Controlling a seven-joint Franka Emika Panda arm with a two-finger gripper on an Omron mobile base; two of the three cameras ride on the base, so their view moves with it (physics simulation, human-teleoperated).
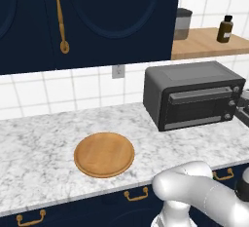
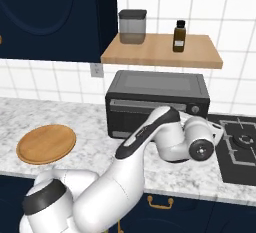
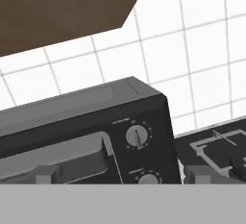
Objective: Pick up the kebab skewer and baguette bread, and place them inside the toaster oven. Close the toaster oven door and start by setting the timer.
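Toaster oven first: we see it sitting dark grey on the marble counter against the tiled wall, its door shut and upright, the grey handle bar across the top of the window. We can make out small pale markings above and around the upper knob in the hand view, but they are too small and blurred for us to read; we find no brand name we can make out on the oven. The brown bottle on the wooden shelf carries a pale label, also unreadable, and a grey lidded canister stands near the shelf's left end. Our claw hangs in front of the oven's right side, its two fingertips set far apart, as wide as they go, holding nothing. The shelf's underside overhangs the oven with open air between them. To the oven's right the black stove top begins just beside it. To its left the counter runs bare up to a round wooden plate, which lies well apart from the oven and near the counter's front edge. We cannot tell where the skewer or bread are.
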